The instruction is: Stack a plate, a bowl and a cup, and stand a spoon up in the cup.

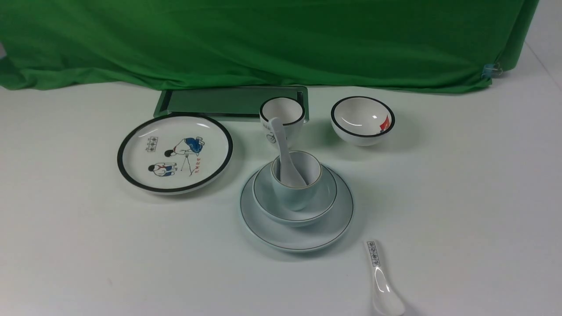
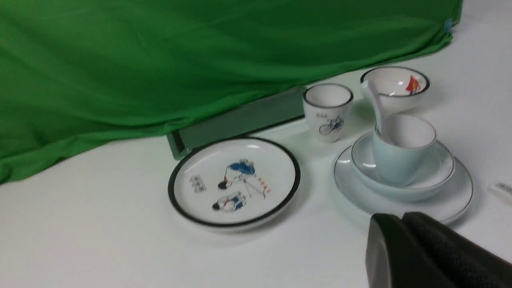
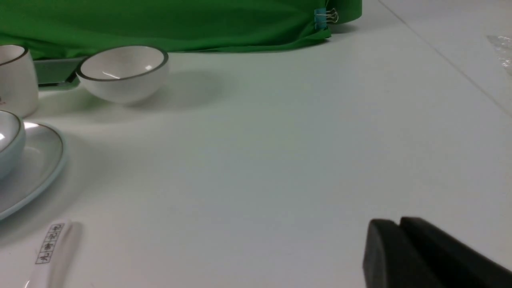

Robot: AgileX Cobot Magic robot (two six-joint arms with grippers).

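The plain plate (image 1: 307, 235) lies mid-table with the shallow plain bowl (image 1: 325, 197) on it and the plain cup (image 1: 298, 193) in the bowl. The plain white spoon (image 1: 283, 145) stands in the cup, handle leaning toward the back. The stack shows in the left wrist view too: plate (image 2: 452, 200), bowl (image 2: 440, 168), cup (image 2: 400, 160), spoon (image 2: 374, 100). My left gripper (image 2: 402, 218) is shut and empty, apart from the stack. My right gripper (image 3: 400, 222) is shut and empty over bare table. Neither gripper shows in the front view.
A black-rimmed cartoon plate (image 1: 174, 152) lies at the left. A bicycle cup (image 1: 283, 116) and a green tray (image 1: 219, 103) stand behind the stack. A black-rimmed bowl (image 1: 362, 120) is at the back right. A labelled spoon (image 1: 381, 278) lies at the front. Green cloth (image 1: 263, 39) covers the back.
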